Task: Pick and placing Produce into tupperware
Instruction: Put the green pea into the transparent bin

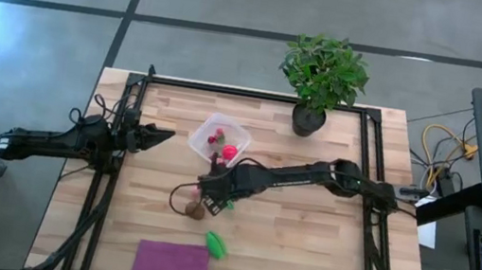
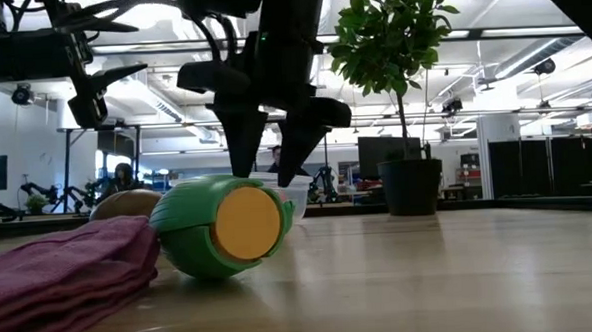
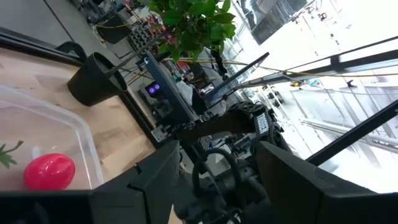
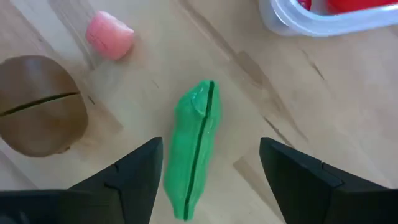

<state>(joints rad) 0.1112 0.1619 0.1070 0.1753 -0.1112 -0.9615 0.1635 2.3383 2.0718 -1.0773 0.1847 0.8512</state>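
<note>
My right gripper (image 1: 213, 194) (image 4: 211, 147) is open, its fingers pointing down, one on either side of a bright green piece (image 4: 191, 146) lying on the table, without touching it. A brown oval (image 4: 37, 115) (image 1: 195, 211) and a pink bit (image 4: 109, 36) lie beside it. A second green piece (image 1: 216, 244) (image 2: 223, 224) lies nearer the front edge. The clear tupperware (image 1: 208, 130) holds a red ball (image 1: 230, 153) (image 3: 50, 171) and small red bits (image 1: 217, 136). My left gripper (image 1: 164, 135) (image 3: 217, 155) is open and empty, just left of the tub.
A potted plant (image 1: 322, 75) stands at the table's far edge, to the right of the tub. A flat purple cloth (image 1: 170, 263) (image 2: 60, 266) lies at the front edge, left of the second green piece. Bare wood lies in front of and behind my right arm.
</note>
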